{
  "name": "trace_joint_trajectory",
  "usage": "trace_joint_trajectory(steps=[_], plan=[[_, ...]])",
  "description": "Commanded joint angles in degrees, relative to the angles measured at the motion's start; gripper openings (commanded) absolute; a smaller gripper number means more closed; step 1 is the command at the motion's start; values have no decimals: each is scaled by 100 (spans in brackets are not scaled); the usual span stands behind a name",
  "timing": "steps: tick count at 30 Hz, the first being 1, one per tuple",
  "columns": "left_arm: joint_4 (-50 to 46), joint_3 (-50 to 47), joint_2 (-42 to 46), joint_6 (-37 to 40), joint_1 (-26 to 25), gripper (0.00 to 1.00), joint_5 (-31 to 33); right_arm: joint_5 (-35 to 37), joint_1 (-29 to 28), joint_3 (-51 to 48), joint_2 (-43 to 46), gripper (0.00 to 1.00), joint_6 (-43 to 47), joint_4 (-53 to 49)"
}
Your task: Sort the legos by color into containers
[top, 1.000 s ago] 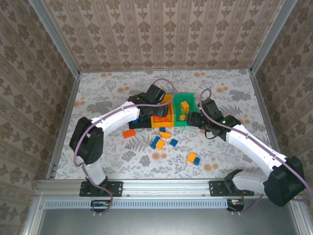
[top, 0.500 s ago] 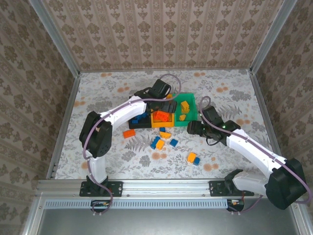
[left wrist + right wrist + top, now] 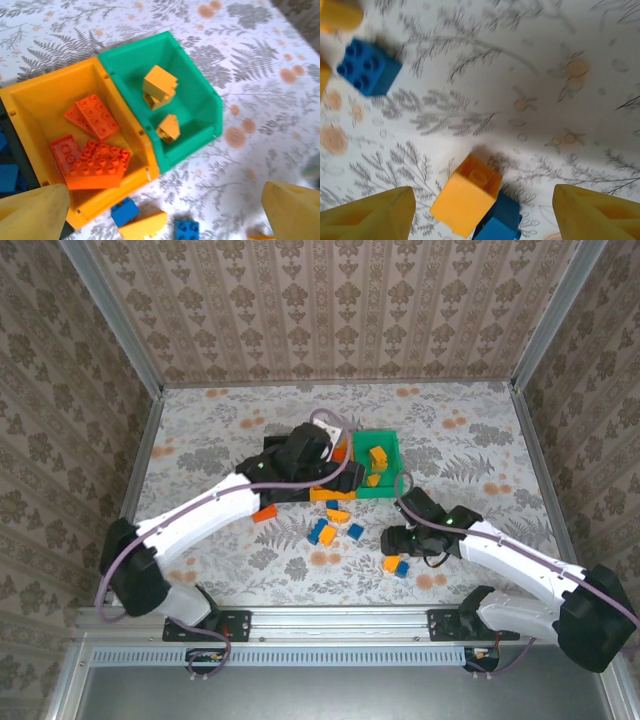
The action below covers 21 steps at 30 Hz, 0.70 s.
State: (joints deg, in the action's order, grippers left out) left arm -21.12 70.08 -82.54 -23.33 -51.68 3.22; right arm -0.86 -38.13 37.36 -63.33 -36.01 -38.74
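Observation:
Three joined containers stand mid-table: a black bin [image 3: 268, 448], an orange bin [image 3: 30, 95] holding red-orange legos [image 3: 95, 160], and a green bin [image 3: 200, 85] holding three yellow-orange legos [image 3: 160, 87]. My left gripper [image 3: 165, 215] hangs open and empty over the front edge of the bins [image 3: 338, 476]. A blue lego [image 3: 125, 211] and a yellow one [image 3: 142, 226] lie on the table below it. My right gripper [image 3: 485, 215] is open low over a yellow-orange lego [image 3: 467, 195] that leans on a blue one [image 3: 500, 222], with its fingers apart on either side [image 3: 392, 542].
Loose legos lie in front of the bins: a red-orange one [image 3: 264, 512], a blue and yellow cluster [image 3: 322, 532], and a blue one [image 3: 355, 531]. Another blue lego [image 3: 368, 67] sits farther out. Patterned walls with metal posts close in the table.
My left gripper has opened wide and pulled back from over the bins towards their front edge. My right gripper has moved from beside the green bin down to the yellow and blue pair.

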Motion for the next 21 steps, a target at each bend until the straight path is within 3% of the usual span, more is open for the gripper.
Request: trace_joint_trajectory(steps=[1,10,21], plan=[[69,-709,391,-393,-73,100,185,162,-357,-2,-297,75,13,-256],[52,-2340,1677,-1036,-83,100,287,462,-817,-120,-588,75,-369,-335],[9,-2846,2062,-1209,-11,100,394,1142,-937,20,-1163,75,-284,-158]])
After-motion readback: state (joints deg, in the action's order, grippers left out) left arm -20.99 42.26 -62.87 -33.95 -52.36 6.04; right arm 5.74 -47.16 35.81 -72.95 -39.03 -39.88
